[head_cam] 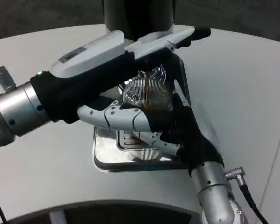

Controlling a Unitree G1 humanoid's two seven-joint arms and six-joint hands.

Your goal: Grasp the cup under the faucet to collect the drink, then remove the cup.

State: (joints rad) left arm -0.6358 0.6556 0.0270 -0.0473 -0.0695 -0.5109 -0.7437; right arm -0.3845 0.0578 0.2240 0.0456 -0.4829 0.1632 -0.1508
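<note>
A clear ribbed cup (147, 93) holding brown drink stands on the shiny drip tray (107, 158) below the dark dispenser (140, 14). A thin brown stream falls into it. My left hand (107, 60) stretches across above the cup, its flat fingers (182, 36) reaching to the dispenser's front, its thumb (123, 119) lying before the cup. My right hand (184, 133) is against the cup's right side, open, fingers up along it and thumb (161, 142) reaching across its lower front. The cup's base is hidden by both hands.
The round white table (242, 84) spreads out on all sides of the tray. My right forearm (214, 191) rises from the lower right, with a cable plug beside it. The table's near edge curves along the bottom.
</note>
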